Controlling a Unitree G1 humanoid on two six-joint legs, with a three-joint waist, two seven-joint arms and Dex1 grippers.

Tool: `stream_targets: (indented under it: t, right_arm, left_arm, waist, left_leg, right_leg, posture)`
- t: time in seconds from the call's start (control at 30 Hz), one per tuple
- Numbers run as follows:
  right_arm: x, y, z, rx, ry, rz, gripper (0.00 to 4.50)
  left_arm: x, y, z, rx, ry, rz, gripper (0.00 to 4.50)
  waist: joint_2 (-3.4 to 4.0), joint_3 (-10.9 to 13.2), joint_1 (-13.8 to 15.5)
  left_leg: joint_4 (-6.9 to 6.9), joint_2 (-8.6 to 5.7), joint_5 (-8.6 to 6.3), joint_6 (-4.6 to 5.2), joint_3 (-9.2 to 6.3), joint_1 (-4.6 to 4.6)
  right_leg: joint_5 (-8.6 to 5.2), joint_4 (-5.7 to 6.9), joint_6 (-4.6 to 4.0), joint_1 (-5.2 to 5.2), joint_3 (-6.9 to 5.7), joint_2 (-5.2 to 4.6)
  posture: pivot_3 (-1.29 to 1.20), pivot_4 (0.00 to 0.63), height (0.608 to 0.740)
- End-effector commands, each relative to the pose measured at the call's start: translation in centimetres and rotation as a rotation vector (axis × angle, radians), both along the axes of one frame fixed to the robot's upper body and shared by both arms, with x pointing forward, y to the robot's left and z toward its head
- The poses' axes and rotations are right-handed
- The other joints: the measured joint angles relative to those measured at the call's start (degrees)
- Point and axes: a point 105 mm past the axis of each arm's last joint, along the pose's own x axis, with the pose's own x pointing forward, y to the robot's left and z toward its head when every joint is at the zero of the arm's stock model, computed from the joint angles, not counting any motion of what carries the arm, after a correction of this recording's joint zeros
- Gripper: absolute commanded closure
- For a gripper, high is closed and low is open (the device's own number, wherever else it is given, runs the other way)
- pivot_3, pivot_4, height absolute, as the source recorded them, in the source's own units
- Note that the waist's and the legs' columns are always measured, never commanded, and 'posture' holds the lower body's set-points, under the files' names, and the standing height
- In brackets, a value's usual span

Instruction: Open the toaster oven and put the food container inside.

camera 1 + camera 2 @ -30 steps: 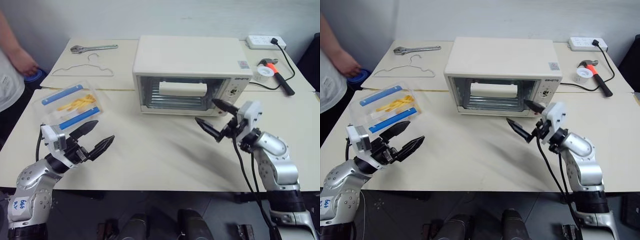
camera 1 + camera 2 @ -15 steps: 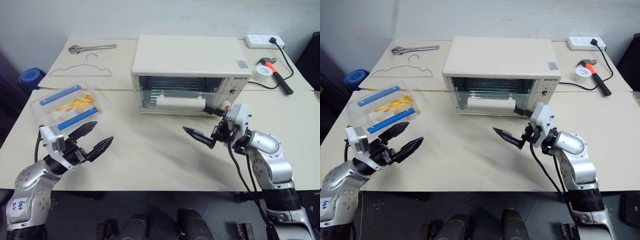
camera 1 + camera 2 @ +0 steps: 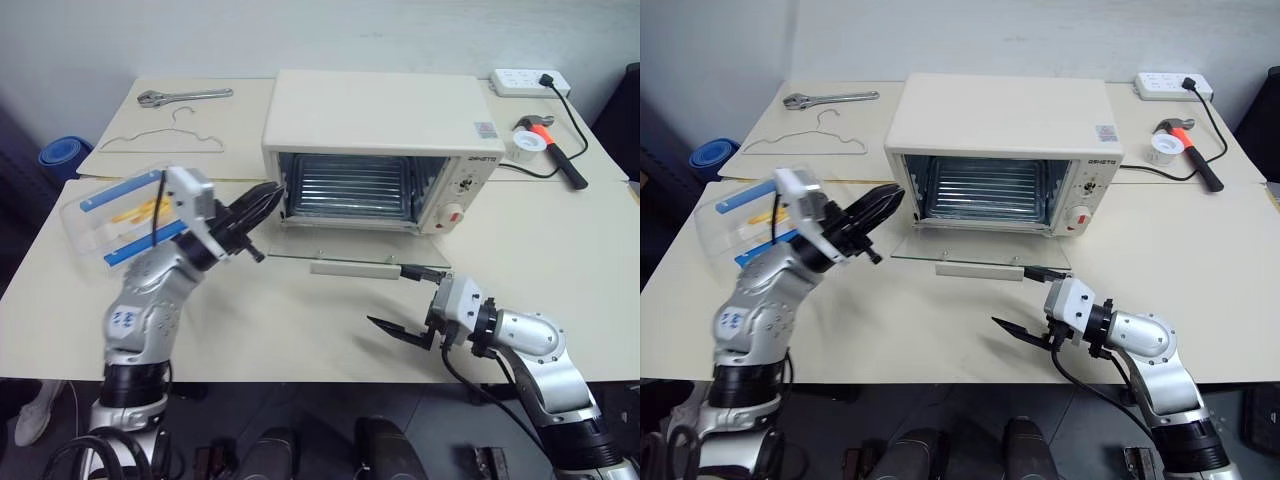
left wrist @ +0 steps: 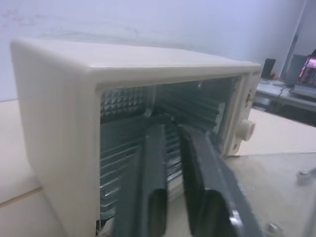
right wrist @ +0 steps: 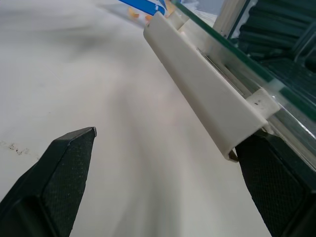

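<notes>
While the toaster oven [image 3: 380, 150] stands on the bench [image 3: 300, 320] with its glass door [image 3: 355, 262] dropped open, the left gripper [image 3: 262, 200], jaws clenched on nothing, points at the oven's open left corner. The food container [image 3: 115, 215] lies at the bench's left edge behind that arm, and the right gripper [image 3: 405, 305] hovers low before the door handle [image 3: 352, 268], jaws spread wide.

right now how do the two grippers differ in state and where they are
The left gripper has its jaws shut, empty, pointing at the toaster oven near the left edge of its opening. The right gripper has its jaws wide open, low over the table, in front of the lowered door's handle. Both are black and two-fingered, and neither holds the food container.
</notes>
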Motion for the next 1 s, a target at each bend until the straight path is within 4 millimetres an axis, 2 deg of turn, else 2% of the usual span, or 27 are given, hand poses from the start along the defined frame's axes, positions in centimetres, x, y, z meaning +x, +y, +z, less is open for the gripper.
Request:
stream_targets:
  t: [0.03, 0.17, 0.3, 0.47, 0.57, 0.6, 0.67, 0.8, 0.9, 0.97, 1.0]
  right_arm:
    - [-0.4, -0.6, 0.2, 0.024, -0.032, -0.047, 0.00]
    - [-1.2, -3.3, -0.7, 0.056, -0.015, -0.161, 0.00]
    - [-2.6, -6.1, -0.1, 0.141, 0.006, -0.270, 0.00]
    - [-3.6, -7.6, 0.7, 0.139, -0.026, -0.301, 0.00]
    - [-3.0, -7.9, 1.9, 0.160, -0.066, -0.312, 0.00]
    - [-2.8, -7.7, 2.3, 0.174, -0.085, -0.297, 0.00]
    - [-2.3, -6.5, 3.4, 0.245, -0.096, -0.224, 0.00]
    - [-1.6, -4.1, 5.0, 0.370, -0.071, -0.081, 0.00]
    - [-1.1, -2.7, 5.9, 0.391, -0.112, -0.009, 0.00]
    - [-0.8, -1.6, 6.4, 0.389, -0.136, 0.048, 0.00]
    - [-0.7, -1.1, 6.6, 0.388, -0.144, 0.072, 0.00]
  left_arm:
    - [0.2, -0.5, -1.5, 0.129, 0.004, -0.031, 4.47]
    - [-0.8, -0.9, -3.8, 0.241, 0.064, -0.112, 4.47]
    - [-1.5, -1.1, -5.9, 0.385, 0.059, -0.142, 4.47]
    - [-1.8, -0.7, -6.9, 0.334, 0.102, -0.093, 4.47]
    - [-2.5, 0.2, -7.4, 0.291, 0.129, -0.056, 4.47]
    - [-2.7, 0.7, -7.0, 0.227, 0.132, -0.026, 4.47]
    - [-2.2, 4.0, -6.6, 0.053, 0.227, 0.183, 4.09]
    - [-5.6, 7.3, -5.7, -0.066, 0.199, 0.255, 3.02]
    - [-8.2, 13.0, -6.2, -0.210, 0.203, 0.494, 2.23]
    - [-10.7, 17.3, -7.0, -0.264, 0.213, 0.670, 1.64]
    - [-11.7, 18.6, -7.1, -0.297, 0.213, 0.730, 1.33]
  waist:
    - [0.00, 0.0, 0.1]
    - [0.00, 0.0, 0.4]
    - [0.00, 0.0, 1.0]
    - [0.00, 0.0, 1.2]
    - [0.00, 0.0, 1.1]
    - [0.00, 0.0, 1.0]
    - [0.00, 0.0, 0.8]
    - [-0.03, 0.0, 0.3]
    - [-0.02, 0.0, 0.3]
    - [-0.03, 0.0, 0.1]
    - [-0.03, 0.0, 0.2]
  left_leg:
    - [0.00, 0.00, 0.00, -0.01, 0.00, 0.00]
    - [0.06, -0.03, 0.01, 0.00, -0.04, -0.02]
    - [0.07, -0.06, 0.01, 0.01, -0.06, 0.00]
    - [0.08, -0.02, 0.01, 0.01, -0.01, 0.02]
    - [0.05, 0.02, 0.02, 0.00, 0.00, 0.07]
    - [0.05, 0.03, 0.02, 0.00, 0.00, 0.07]
    - [0.05, 0.02, 0.01, 0.00, 0.01, 0.08]
    - [0.01, 0.16, 0.01, -0.04, -0.05, 0.09]
    - [0.01, 0.15, 0.00, -0.04, -0.09, 0.06]
    - [0.04, 0.13, -0.01, -0.03, -0.07, 0.07]
    - [0.04, 0.14, -0.01, -0.03, -0.06, 0.07]
  right_leg:
    - [0.00, 0.02, 0.00, 0.00, 0.00, 0.00]
    - [0.00, 0.03, 0.00, 0.01, 0.01, -0.03]
    - [0.00, 0.00, 0.00, 0.06, 0.02, -0.05]
    - [0.00, 0.01, 0.01, 0.08, 0.08, -0.04]
    - [0.00, 0.05, 0.01, 0.07, 0.09, -0.04]
    - [0.00, 0.04, 0.01, 0.08, 0.09, -0.04]
    - [0.00, 0.04, 0.01, 0.09, 0.10, -0.06]
    - [0.00, 0.05, 0.00, 0.08, 0.17, -0.01]
    - [0.00, -0.04, -0.01, 0.10, 0.18, -0.04]
    - [0.00, -0.08, -0.01, 0.14, 0.14, -0.04]
    - [-0.01, -0.08, -0.01, 0.13, 0.12, -0.02]
  posture:
    - [0.00, 0.150, 0.740]
    - [0.00, 0.150, 0.740]
    - [0.00, 0.150, 0.740]
    - [0.00, 0.150, 0.740]
    - [0.00, 0.150, 0.740]
    - [0.00, 0.150, 0.740]
    - [0.00, 0.150, 0.740]
    - [0.00, 0.150, 0.740]
    - [0.00, 0.150, 0.740]
    - [0.00, 0.150, 0.740]
    - [0.00, 0.150, 0.740]
